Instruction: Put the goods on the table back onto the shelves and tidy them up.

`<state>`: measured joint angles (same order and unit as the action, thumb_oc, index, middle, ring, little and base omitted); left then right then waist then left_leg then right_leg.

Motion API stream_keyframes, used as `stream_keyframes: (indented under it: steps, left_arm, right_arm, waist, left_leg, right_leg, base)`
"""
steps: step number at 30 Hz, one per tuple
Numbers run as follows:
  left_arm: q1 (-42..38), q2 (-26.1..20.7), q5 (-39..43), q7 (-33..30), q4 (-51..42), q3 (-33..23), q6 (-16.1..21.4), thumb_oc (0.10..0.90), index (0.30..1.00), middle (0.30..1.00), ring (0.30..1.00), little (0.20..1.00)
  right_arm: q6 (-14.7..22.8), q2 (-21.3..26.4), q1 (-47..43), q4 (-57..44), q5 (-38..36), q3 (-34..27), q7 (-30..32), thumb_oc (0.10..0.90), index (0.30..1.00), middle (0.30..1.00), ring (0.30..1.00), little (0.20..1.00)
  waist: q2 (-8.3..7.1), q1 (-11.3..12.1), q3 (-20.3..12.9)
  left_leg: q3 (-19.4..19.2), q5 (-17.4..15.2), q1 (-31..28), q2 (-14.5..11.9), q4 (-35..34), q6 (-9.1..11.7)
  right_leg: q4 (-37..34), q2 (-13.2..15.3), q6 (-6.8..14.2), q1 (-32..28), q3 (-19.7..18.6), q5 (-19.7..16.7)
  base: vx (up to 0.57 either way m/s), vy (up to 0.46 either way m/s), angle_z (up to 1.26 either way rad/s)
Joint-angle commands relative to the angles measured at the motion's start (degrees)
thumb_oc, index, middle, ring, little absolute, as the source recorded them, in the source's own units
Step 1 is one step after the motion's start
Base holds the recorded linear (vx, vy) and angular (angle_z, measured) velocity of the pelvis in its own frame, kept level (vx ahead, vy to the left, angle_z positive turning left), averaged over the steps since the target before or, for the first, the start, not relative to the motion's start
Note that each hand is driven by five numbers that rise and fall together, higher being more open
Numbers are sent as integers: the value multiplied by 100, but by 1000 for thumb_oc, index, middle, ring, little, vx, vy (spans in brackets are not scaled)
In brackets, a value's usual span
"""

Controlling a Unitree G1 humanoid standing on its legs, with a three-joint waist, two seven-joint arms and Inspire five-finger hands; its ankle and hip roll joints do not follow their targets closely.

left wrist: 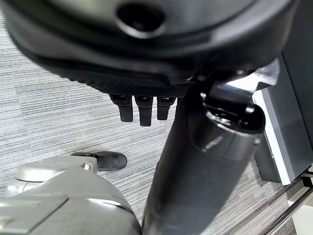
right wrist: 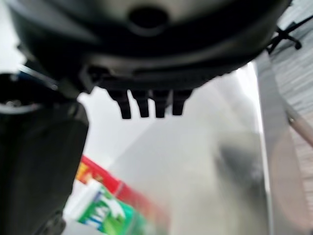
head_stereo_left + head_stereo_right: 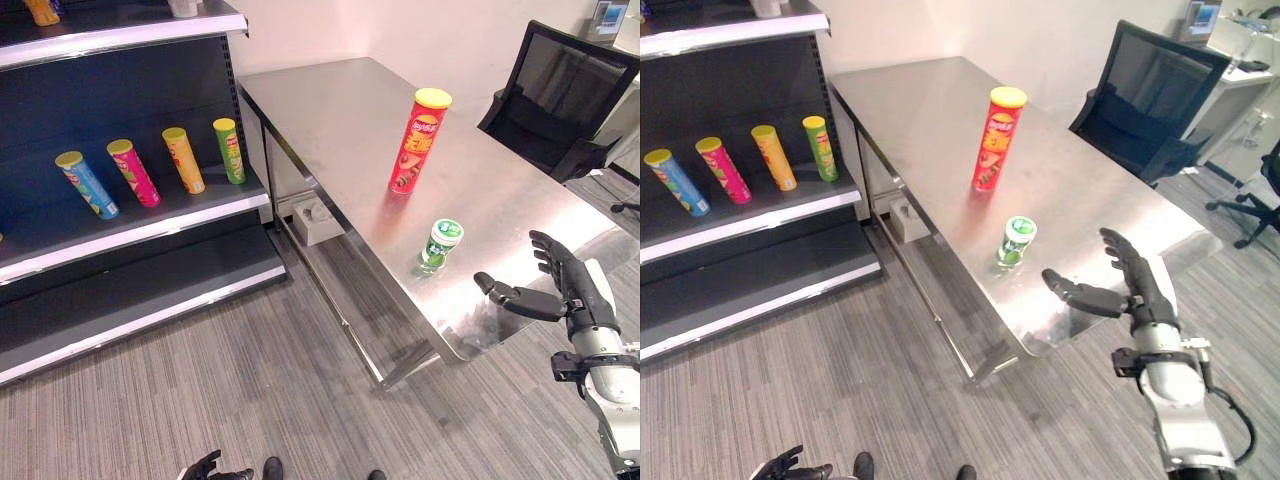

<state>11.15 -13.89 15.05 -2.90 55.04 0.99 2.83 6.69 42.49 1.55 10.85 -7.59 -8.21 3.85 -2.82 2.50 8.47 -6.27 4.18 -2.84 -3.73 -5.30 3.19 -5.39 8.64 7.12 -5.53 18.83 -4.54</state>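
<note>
The right hand (image 3: 1137, 287) is raised at the lower right on its silver-grey arm, fingers straight and spread, thumb (image 3: 1080, 294) stretched out sideways, holding nothing. The left hand (image 3: 207, 468) hangs low at the bottom edge, its fingers relaxed and empty.

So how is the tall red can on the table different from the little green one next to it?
The red can is tall and slim with a yellow lid; the green tub is short and squat with a pale lid. The red can stands further back on the table; the green tub sits nearer the front edge, closest to the open right hand. Both stand upright on the table, untouched, waiting to go on the shelves.
</note>
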Motion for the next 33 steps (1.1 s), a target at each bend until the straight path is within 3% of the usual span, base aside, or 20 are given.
stream_keyframes:
  steps: [1, 21, 22, 23, 24, 33]
  left_arm:
    - [-187, -268, -65, 16, -49, 32, 313, 800, 900, 900, 900, 900]
    - [-196, -330, -72, -152, -66, 150, 292, 800, 900, 900, 900, 900]
    - [-191, -329, -70, -156, -66, 153, 288, 800, 900, 900, 900, 900]
    - [-193, -326, -66, -159, -70, 153, 284, 800, 900, 900, 900, 900]
    - [-195, -322, -67, -172, -57, 156, 285, 800, 900, 900, 900, 900]
    - [-186, -328, -102, -179, -63, 125, 269, 800, 900, 900, 900, 900]
  right_arm:
    - [372, 681, -940, 16, 131, -108, 383, 800, 900, 900, 900, 900]
    - [261, 514, -1749, 552, 436, 549, 815, 800, 900, 900, 900, 900]
    - [251, 490, -1765, 562, 448, 570, 821, 573, 559, 559, 559, 559]
    - [247, 472, -1779, 556, 481, 590, 835, 469, 404, 404, 404, 404]
    - [238, 458, -1792, 547, 508, 603, 852, 400, 300, 300, 300, 300]
    - [218, 587, -1665, 311, 415, 511, 723, 400, 300, 300, 300, 300]
  waist:
    - [16, 210, -121]
    - [78, 411, -59]
    - [81, 423, -60]
    - [81, 431, -56]
    - [79, 434, -53]
    - [54, 419, -48]
  left_leg:
    - [-29, -386, -244, -285, 30, 288]
    - [216, -305, -49, -296, 30, 365]
    - [222, -306, -48, -296, 30, 366]
    - [230, -303, -45, -295, 30, 364]
    - [235, -305, -45, -291, 30, 362]
    - [245, -324, -75, -298, 30, 362]
  right_leg:
    - [39, 301, 411, -151, -12, 114]
    - [39, 307, 386, -210, 327, 156]
    - [39, 309, 384, -214, 336, 161]
    - [39, 306, 382, -218, 345, 163]
    - [39, 304, 380, -223, 346, 166]
    - [39, 300, 373, -247, 351, 185]
  base:
    - [11, -27, 14]
    - [10, -18, 11]
    - [21, -14, 4]
    - [10, -6, 4]
    - [5, -4, 5]
    - [1, 0, 0]
